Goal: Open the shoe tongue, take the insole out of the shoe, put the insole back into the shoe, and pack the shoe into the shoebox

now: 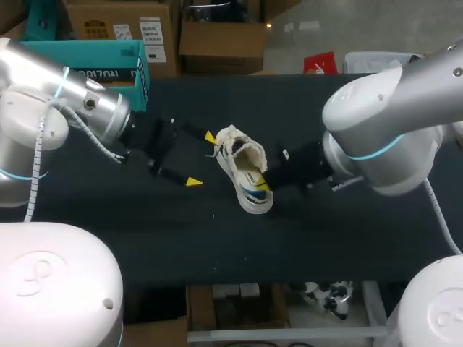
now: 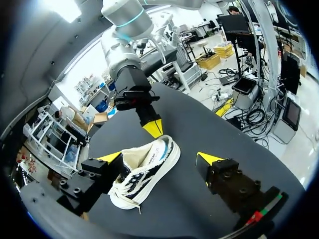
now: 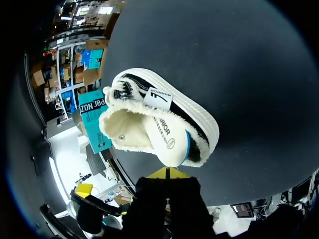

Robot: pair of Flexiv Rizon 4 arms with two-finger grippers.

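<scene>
Head view: shoe mid surface, long axis slanting away from me, heel end nearer. Left jaws wide open, empty, beside toe end. Right jaws at heel.

Left wrist view: shoe between left fingers, hugging one, other well apart.

Right wrist view: right tips pressed together, insole just ahead. Can't tell if pinching anything. Right arm looks nearer for the pull, imo.

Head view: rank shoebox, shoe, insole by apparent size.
Largest to smallest:
1. shoebox, teal, largest even with part hidden behind the left arm
2. shoe
3. insole, only the part showing in the shoe's opening
</scene>
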